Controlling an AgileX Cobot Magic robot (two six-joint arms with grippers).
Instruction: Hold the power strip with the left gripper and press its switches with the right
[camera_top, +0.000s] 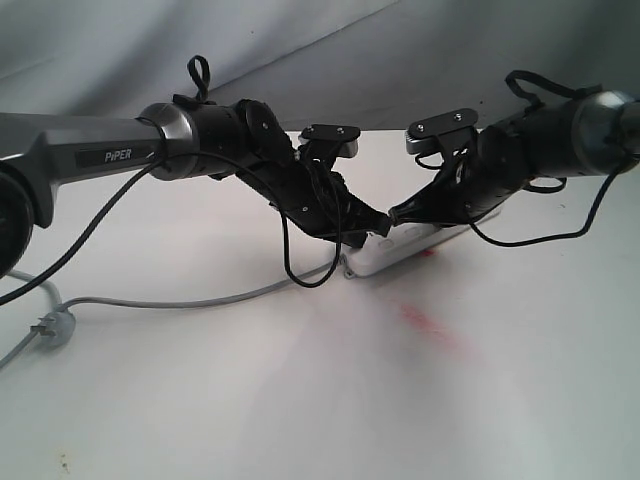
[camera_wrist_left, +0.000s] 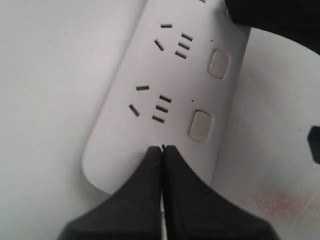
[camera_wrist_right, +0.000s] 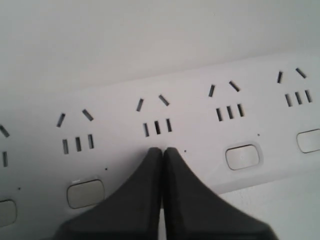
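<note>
The white power strip (camera_top: 400, 250) lies on the table between both arms; its socket face shows in the left wrist view (camera_wrist_left: 150, 70) and the right wrist view (camera_wrist_right: 200, 120). My left gripper (camera_top: 378, 226) (camera_wrist_left: 162, 148) is shut, fingertips pressed down on the strip's rounded end beside a switch (camera_wrist_left: 200, 126). My right gripper (camera_top: 395, 215) (camera_wrist_right: 162, 150) is shut too, its tips resting on the strip where a middle button would be, covering it. Other switches (camera_wrist_right: 242, 157) (camera_wrist_right: 85, 193) flank it. The grey cord (camera_top: 180, 300) trails left.
A small grey plug (camera_top: 52, 326) lies at the table's left edge. A red smear (camera_top: 432, 328) marks the white tabletop in front of the strip. A grey cloth backdrop (camera_top: 330, 50) hangs behind.
</note>
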